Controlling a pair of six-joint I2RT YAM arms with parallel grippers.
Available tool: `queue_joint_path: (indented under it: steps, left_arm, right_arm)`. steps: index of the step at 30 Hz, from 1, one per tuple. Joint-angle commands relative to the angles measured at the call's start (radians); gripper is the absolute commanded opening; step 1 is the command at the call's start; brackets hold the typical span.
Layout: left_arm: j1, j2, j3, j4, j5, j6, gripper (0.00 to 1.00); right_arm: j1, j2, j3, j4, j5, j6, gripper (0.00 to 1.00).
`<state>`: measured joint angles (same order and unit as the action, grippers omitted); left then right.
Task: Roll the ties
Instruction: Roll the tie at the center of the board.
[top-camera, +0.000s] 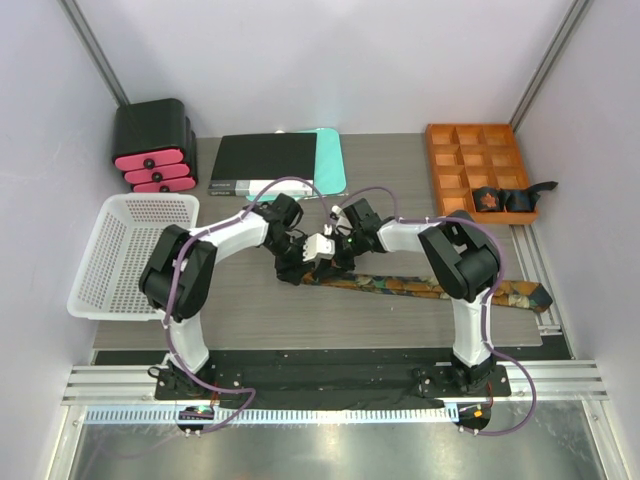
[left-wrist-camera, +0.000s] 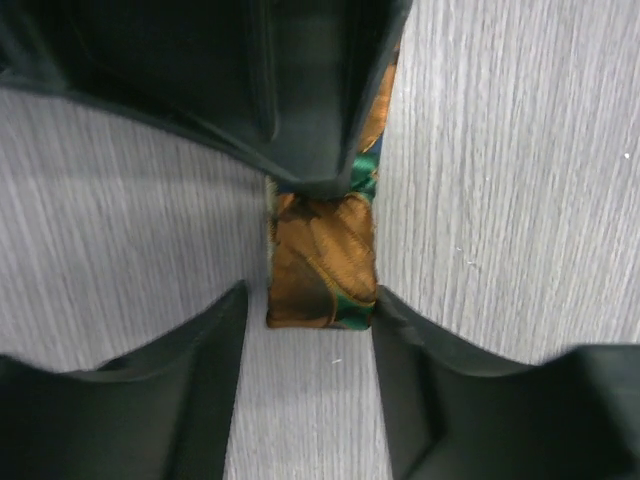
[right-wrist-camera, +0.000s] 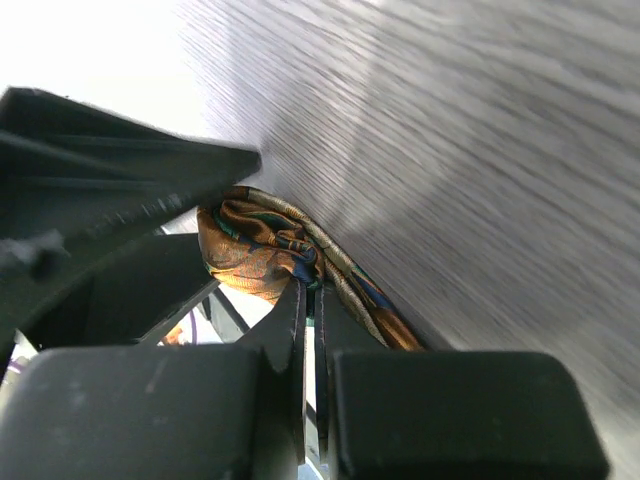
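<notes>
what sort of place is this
Probably a robot lab cell: white panels enclose the table, left arm and right arm bolted to a metal rail, props like the basket and orange tray.

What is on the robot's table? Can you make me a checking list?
Surface: grey wood-grain table.
Job's things: tie lying flat, one end folded over; rolled ties in the orange tray.
Clutter: white basket, black drawers with pink fronts, black box.
Grippers: left gripper open around the fold; right gripper shut on the tie.
Cables: purple cables loop along both arms.
Surroundings: plain white walls.
</notes>
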<state>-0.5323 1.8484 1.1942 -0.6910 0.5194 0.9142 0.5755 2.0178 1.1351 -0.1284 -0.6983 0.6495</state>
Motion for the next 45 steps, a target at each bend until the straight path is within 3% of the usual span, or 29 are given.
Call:
queue_joint_path:
  steps: [1, 7, 12, 14, 17, 20, 23, 25, 31, 39, 45]
  left_arm:
    - [-0.006, -0.035, -0.028, -0.008, 0.019, -0.004, 0.45]
    - [-0.02, -0.138, -0.105, 0.036, 0.056, -0.092, 0.45]
    - [-0.038, -0.172, -0.136, 0.122, 0.065, -0.294, 0.63]
    - [-0.043, -0.213, -0.166, 0.236, 0.056, -0.371, 0.71]
    - [-0.054, -0.29, -0.238, 0.354, 0.01, -0.481, 0.73]
    - [-0.051, -0.414, -0.355, 0.474, 0.069, -0.56, 0.77]
    - [-0.058, -0.536, -0.523, 0.715, 0.16, -0.71, 0.8]
    - [-0.093, -0.575, -0.655, 0.904, 0.128, -0.759, 0.82]
    - [-0.187, -0.522, -0.804, 1.186, 0.022, -0.776, 0.83]
    - [-0.215, -0.43, -0.843, 1.282, -0.007, -0.67, 0.77]
    - [-0.221, -0.361, -0.821, 1.334, -0.007, -0.678, 0.72]
  right_arm:
    - [0.027, 0.088, 0.017, 0.019, 0.117, -0.076, 0.01]
    - [0.0, 0.056, -0.05, -0.022, 0.034, -0.174, 0.01]
    - [-0.003, -0.046, -0.132, -0.043, -0.026, -0.212, 0.01]
    - [-0.005, -0.068, -0.167, -0.043, -0.055, -0.22, 0.01]
    - [-0.025, -0.1, -0.216, -0.042, -0.076, -0.24, 0.01]
    - [-0.049, -0.11, -0.253, -0.043, -0.11, -0.266, 0.01]
    - [-0.057, -0.108, -0.265, -0.034, -0.122, -0.284, 0.01]
    - [-0.062, -0.105, -0.268, -0.024, -0.136, -0.284, 0.01]
    - [-0.072, -0.116, -0.307, 0.038, -0.148, -0.263, 0.01]
    - [-0.083, -0.113, -0.342, 0.112, -0.167, -0.238, 0.01]
    - [-0.086, -0.099, -0.34, 0.119, -0.176, -0.24, 0.01]
